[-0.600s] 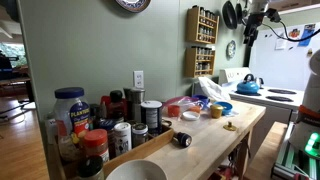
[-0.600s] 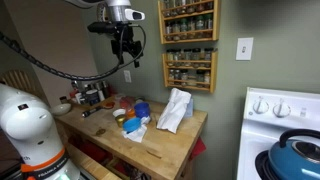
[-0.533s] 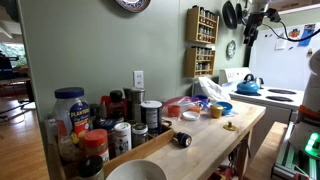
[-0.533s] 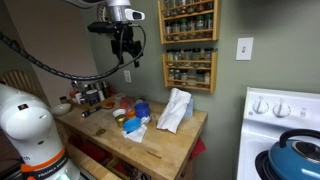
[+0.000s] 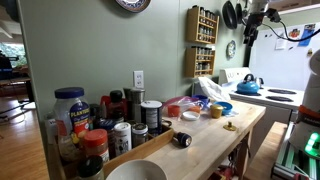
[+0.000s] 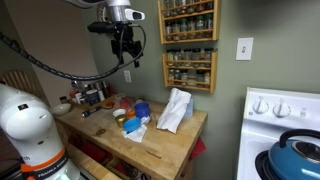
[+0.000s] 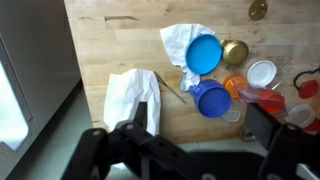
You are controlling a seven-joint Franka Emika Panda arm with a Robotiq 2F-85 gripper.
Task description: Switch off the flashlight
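Note:
The flashlight (image 5: pixel 181 140) is a small stubby black cylinder with a pale lens face. It lies on its side on the wooden table (image 5: pixel 215 135), beside the wooden tray, right of the jars. I do not see it in the wrist view. My gripper (image 6: pixel 125 52) hangs high above the table, far from the flashlight; it also shows at the top right in an exterior view (image 5: pixel 249 30). In the wrist view the gripper (image 7: pixel 205 135) is open and empty, its dark fingers (image 7: pixel 147 118) wide apart over a blue bowl (image 7: pixel 212 99).
Jars and cans (image 5: pixel 95 125) crowd one end of the table. A white cloth (image 7: pixel 132 95), a blue lid (image 7: pixel 203 53), a gold lid (image 7: pixel 235 52) and a red container (image 7: pixel 262 95) lie below the gripper. A spice rack (image 6: pixel 188 45) hangs on the wall. A stove (image 5: pixel 262 96) stands beside the table.

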